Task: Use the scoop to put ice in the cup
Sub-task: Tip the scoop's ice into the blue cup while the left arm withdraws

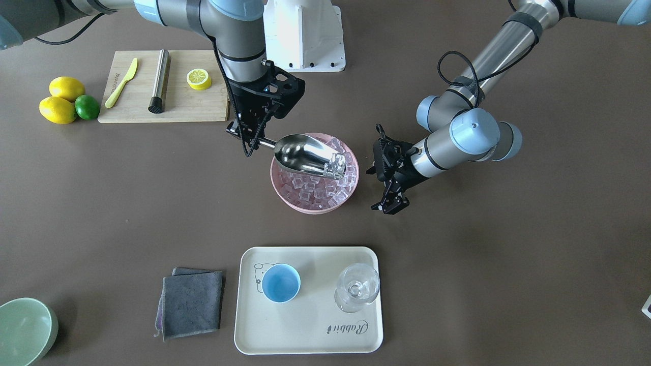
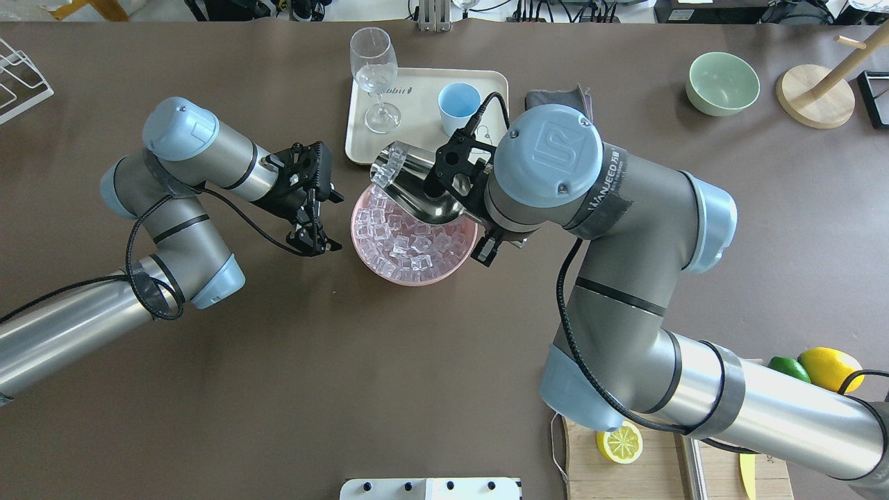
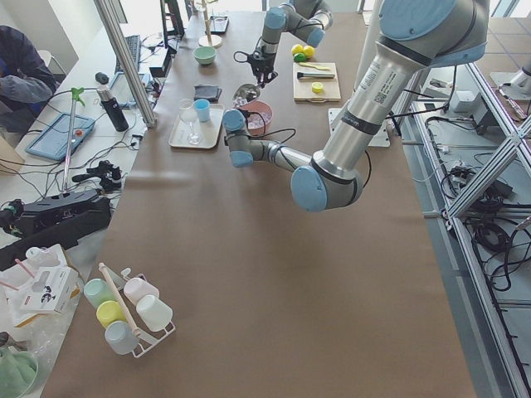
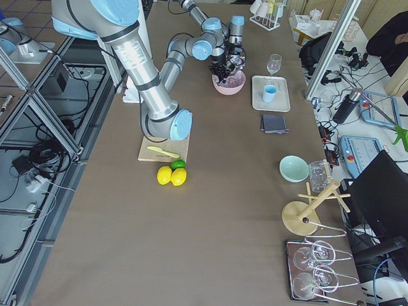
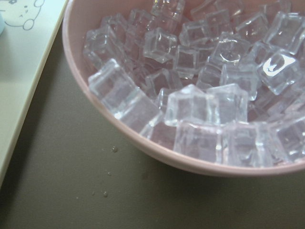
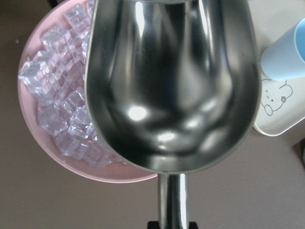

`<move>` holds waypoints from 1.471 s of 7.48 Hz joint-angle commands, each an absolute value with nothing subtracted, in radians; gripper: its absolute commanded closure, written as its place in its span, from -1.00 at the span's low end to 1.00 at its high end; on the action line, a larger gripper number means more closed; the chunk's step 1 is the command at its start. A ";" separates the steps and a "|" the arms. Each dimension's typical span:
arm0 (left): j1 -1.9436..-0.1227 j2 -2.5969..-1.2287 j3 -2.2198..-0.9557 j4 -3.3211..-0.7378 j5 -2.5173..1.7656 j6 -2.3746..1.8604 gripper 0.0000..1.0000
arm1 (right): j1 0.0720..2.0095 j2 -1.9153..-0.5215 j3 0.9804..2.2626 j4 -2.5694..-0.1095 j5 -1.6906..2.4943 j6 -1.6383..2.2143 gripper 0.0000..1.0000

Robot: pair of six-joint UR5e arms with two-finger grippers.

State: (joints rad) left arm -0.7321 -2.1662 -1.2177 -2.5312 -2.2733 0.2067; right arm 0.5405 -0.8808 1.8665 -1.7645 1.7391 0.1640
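My right gripper point(image 1: 250, 136) is shut on the thin handle of the steel scoop point(image 1: 304, 152) and holds it tilted over the pink bowl point(image 1: 285, 195), which is full of ice point(image 1: 318, 193). A few ice cubes point(image 1: 335, 165) sit at the scoop's mouth, also seen in the overhead view point(image 2: 389, 163). In the right wrist view the scoop's trough point(image 6: 171, 81) looks bare; its mouth is cut off. The light-blue cup point(image 1: 280, 283) stands empty on the cream tray point(image 1: 310, 330), apart from the bowl. My left gripper point(image 1: 375, 168) is open and empty beside the bowl.
A clear stemmed glass point(image 1: 357, 287) stands on the tray next to the cup. A grey cloth point(image 1: 190, 302) lies beside the tray. A cutting board point(image 1: 188, 104) holds a knife, a steel rod and a lemon half. A pale-green bowl point(image 1: 23, 330) sits at the table corner.
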 commanded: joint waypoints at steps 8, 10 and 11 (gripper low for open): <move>-0.739 -2.073 -1.327 -2.549 -2.272 0.209 -0.98 | 0.947 -0.930 1.702 -1.752 2.254 0.361 1.00; -0.787 -2.030 -1.361 -2.537 -2.270 0.213 -0.98 | 0.985 -0.762 1.494 -1.920 2.296 0.260 1.00; -0.811 -2.023 -1.361 -2.510 -2.269 0.213 -0.98 | 0.985 -0.682 1.411 -2.003 2.296 0.205 1.00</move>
